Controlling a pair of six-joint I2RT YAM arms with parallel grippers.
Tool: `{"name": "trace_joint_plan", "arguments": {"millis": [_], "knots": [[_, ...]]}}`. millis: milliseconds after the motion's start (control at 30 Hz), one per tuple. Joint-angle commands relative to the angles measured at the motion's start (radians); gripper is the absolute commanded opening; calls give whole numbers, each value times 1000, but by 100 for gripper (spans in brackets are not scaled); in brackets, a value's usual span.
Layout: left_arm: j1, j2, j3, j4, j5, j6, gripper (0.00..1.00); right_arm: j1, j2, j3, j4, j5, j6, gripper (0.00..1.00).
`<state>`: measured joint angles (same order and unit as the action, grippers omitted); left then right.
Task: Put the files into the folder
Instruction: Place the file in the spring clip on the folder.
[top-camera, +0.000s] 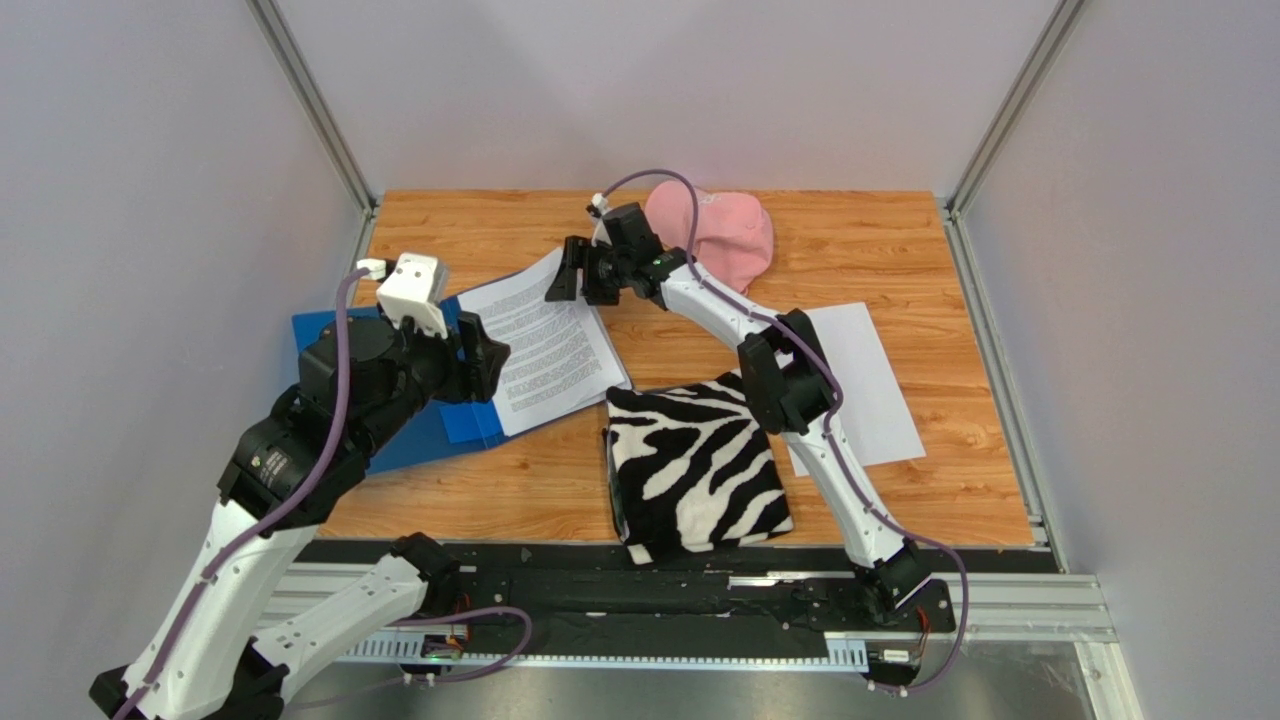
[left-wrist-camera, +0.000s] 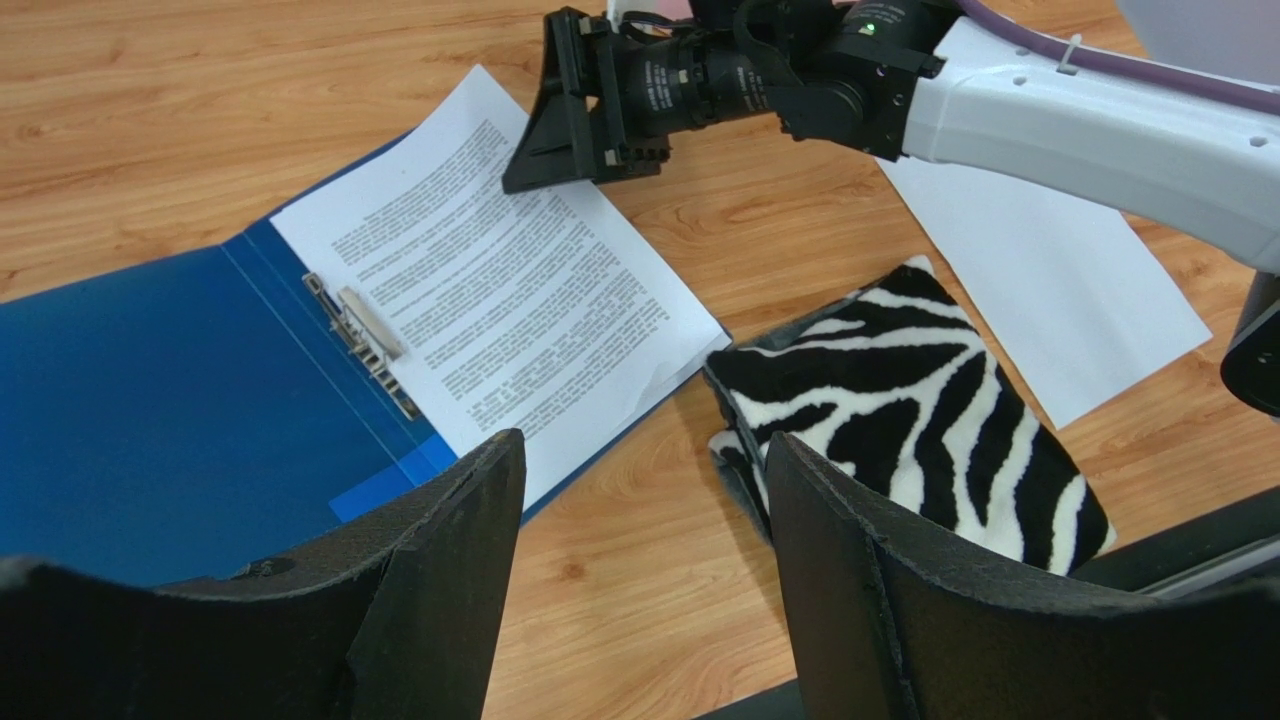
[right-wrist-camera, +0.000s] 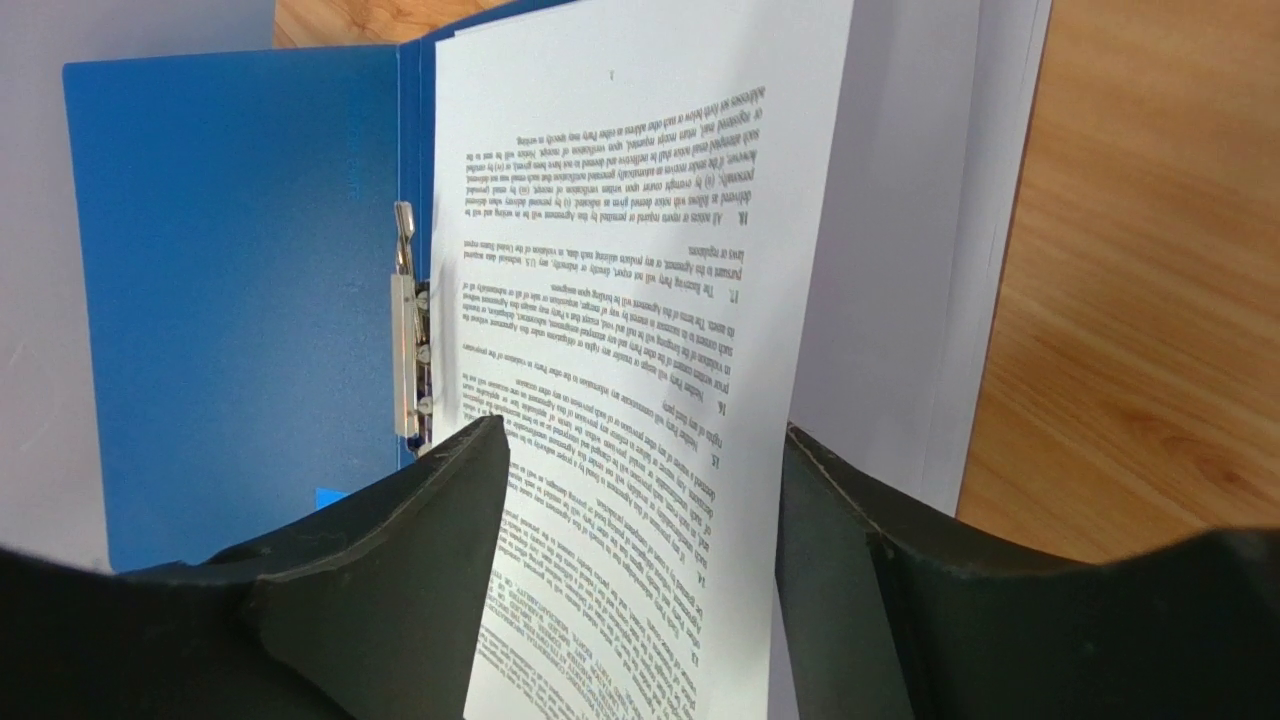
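On the wooden desk (top-camera: 511, 488), the blue folder (top-camera: 323, 330) lies open at centre left of the top view, with the printed files (top-camera: 549, 348) on its right half beside the clip (left-wrist-camera: 361, 338). Our right tool (right-wrist-camera: 643, 435) stands wide astride the sheets' upper edge, pinching nothing; our left tool (left-wrist-camera: 643, 450) hovers wide and empty near the folder.

The wooden table (top-camera: 451, 225) bears an open blue folder (left-wrist-camera: 150, 405), a zebra-striped cloth (top-camera: 694, 465), a white sheet (top-camera: 875, 383) and a pink item (top-camera: 736, 240).
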<state>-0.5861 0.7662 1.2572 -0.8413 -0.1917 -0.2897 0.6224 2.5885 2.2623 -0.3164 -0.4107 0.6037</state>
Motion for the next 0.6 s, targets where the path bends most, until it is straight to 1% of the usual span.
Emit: {"name": "trace_joint_plan", "arguments": {"millis": [0, 67, 267, 400, 567], "knots": [[9, -5, 1, 15, 8, -11, 69, 19, -18, 88, -56, 59, -96, 69], [8, -4, 1, 15, 8, -9, 69, 23, -19, 98, -65, 73, -107, 71], [8, -1, 1, 18, 9, -8, 69, 30, -47, 141, -142, 202, -183, 81], [8, -4, 1, 21, 9, -9, 69, 30, -65, 178, -182, 266, -220, 85], [9, -4, 5, 22, 18, -14, 70, 30, -134, 178, -208, 315, -258, 91]]}}
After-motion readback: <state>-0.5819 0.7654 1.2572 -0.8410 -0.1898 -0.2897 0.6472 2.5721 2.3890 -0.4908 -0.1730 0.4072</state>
